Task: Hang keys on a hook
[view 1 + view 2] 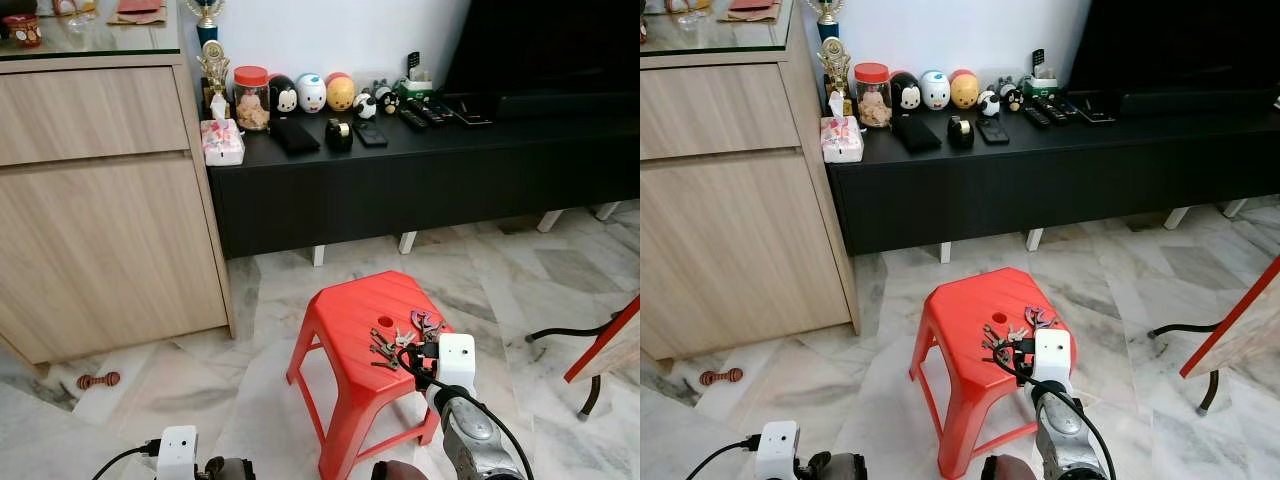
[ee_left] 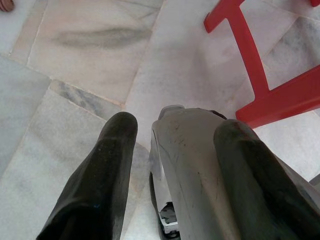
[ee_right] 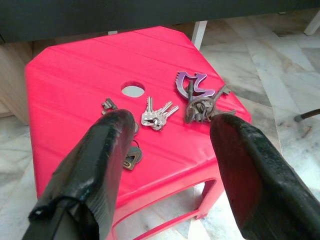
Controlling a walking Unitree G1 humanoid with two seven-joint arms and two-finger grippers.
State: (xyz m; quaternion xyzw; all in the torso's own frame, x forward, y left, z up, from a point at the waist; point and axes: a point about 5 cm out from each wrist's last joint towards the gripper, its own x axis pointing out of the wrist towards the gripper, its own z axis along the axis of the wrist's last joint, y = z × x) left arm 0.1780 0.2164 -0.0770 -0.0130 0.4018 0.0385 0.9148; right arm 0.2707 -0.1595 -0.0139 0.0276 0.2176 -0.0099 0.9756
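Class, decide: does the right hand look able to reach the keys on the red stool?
Probably yes: the open right hand hangs just before the keys on the stool, nothing between.

I see a red stool (image 1: 350, 320) on the marble floor (image 1: 500, 270). Behind it, a black counter (image 1: 400, 170) carries toy figures (image 1: 312, 93) and a jar (image 1: 251, 97).

Place: a home's living room.
Floor: marble tiles (image 1: 500, 270).
Furniture: low black TV console (image 1: 400, 175), wooden cabinet (image 1: 100, 200), red plastic stool (image 1: 365, 345).
Console top: toy figures (image 1: 312, 93), remotes (image 1: 425, 115), jar (image 1: 250, 98), trophy (image 1: 213, 70).
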